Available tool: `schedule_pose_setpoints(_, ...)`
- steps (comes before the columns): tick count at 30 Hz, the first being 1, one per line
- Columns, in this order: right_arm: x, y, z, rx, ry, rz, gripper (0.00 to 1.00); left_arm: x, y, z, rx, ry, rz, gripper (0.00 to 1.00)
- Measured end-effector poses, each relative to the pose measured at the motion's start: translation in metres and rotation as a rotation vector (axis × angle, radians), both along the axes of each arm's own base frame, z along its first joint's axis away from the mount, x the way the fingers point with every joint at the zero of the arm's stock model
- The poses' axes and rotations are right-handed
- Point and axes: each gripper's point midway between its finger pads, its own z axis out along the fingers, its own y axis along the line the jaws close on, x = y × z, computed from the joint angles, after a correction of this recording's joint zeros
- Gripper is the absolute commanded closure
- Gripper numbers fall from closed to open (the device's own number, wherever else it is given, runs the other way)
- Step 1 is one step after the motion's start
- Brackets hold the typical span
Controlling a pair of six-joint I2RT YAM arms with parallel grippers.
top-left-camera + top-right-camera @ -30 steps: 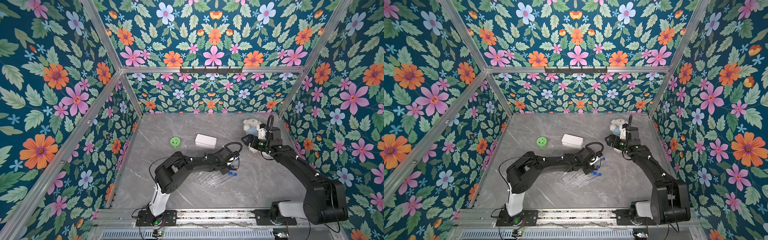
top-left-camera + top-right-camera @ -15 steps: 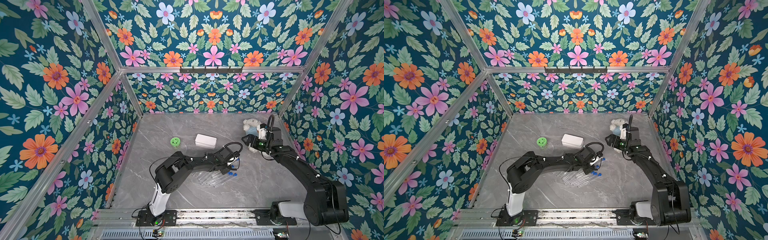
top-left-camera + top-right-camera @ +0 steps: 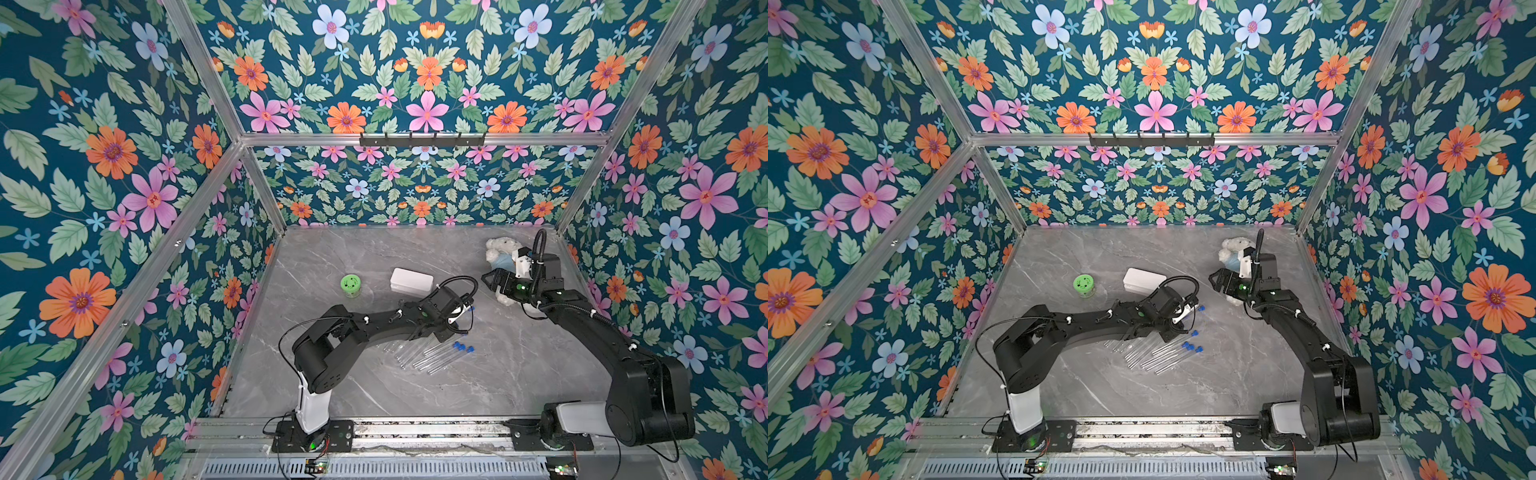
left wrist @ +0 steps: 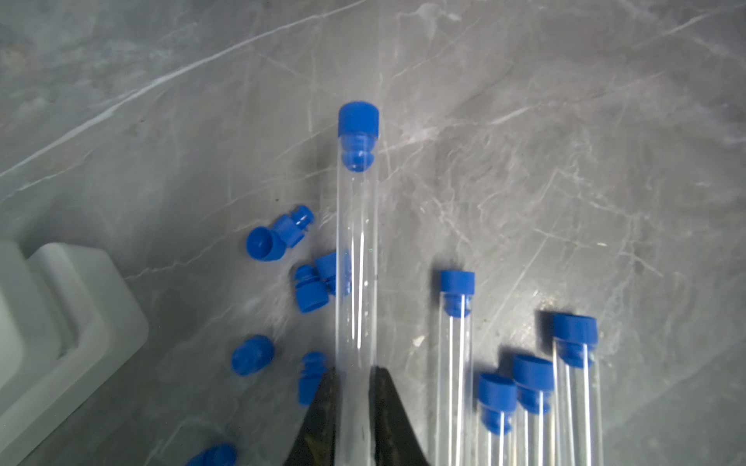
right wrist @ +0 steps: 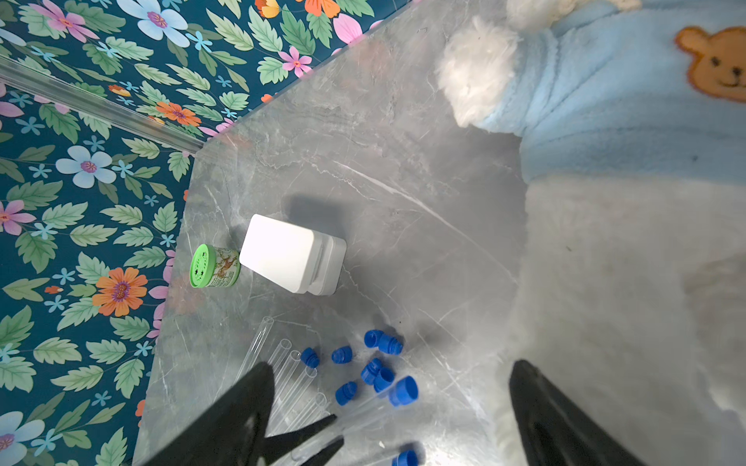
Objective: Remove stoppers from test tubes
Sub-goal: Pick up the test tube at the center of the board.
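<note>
The left claw (image 4: 351,375) grips one test tube (image 4: 357,242) tight; the right claw (image 5: 391,365), wide open and empty, should pinch the blue stopper (image 4: 358,119) and pull straight.

I see bright blue plastic stoppers (image 4: 358,117), clear thin test tubes (image 4: 357,282), plain white plastic box (image 5: 282,252), green-lidded round jar (image 5: 204,266), grey white-veined marble tabletop (image 3: 374,257), teal walls (image 3: 104,166) with orange and pink flowers, white plush toy (image 5: 476,68) in pale blue, brown bear patch.
</note>
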Motion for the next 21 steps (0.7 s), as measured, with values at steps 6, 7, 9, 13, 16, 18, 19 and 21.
schedule_pose_setpoints(6,0.004,0.012,0.0,0.03,0.013,0.047,0.1,-0.006,0.032,0.013,0.002,-0.025,0.036,0.9)
schedule_pose_setpoints(7,0.005,0.017,0.0,0.033,0.017,0.064,0.1,-0.009,0.038,0.014,-0.002,-0.028,0.04,0.91)
schedule_pose_setpoints(9,0.008,0.031,-0.002,0.04,0.024,0.114,0.11,-0.015,0.052,0.015,-0.008,-0.033,0.058,0.91)
schedule_pose_setpoints(13,0.007,0.056,-0.007,0.043,0.054,0.205,0.12,-0.025,0.074,0.014,-0.014,-0.041,0.088,0.93)
schedule_pose_setpoints(16,0.004,0.071,-0.011,0.043,0.075,0.26,0.15,-0.029,0.085,0.018,-0.023,-0.054,0.11,0.95)
schedule_pose_setpoints(18,0.002,0.08,-0.012,0.046,0.081,0.299,0.19,-0.031,0.091,0.021,-0.029,-0.067,0.121,0.95)
schedule_pose_setpoints(19,0.002,0.084,-0.013,0.05,0.084,0.315,0.2,-0.031,0.094,0.022,-0.03,-0.073,0.126,0.96)
schedule_pose_setpoints(21,0.0,0.094,-0.015,0.066,0.095,0.353,0.23,-0.033,0.1,0.025,-0.034,-0.087,0.137,0.96)
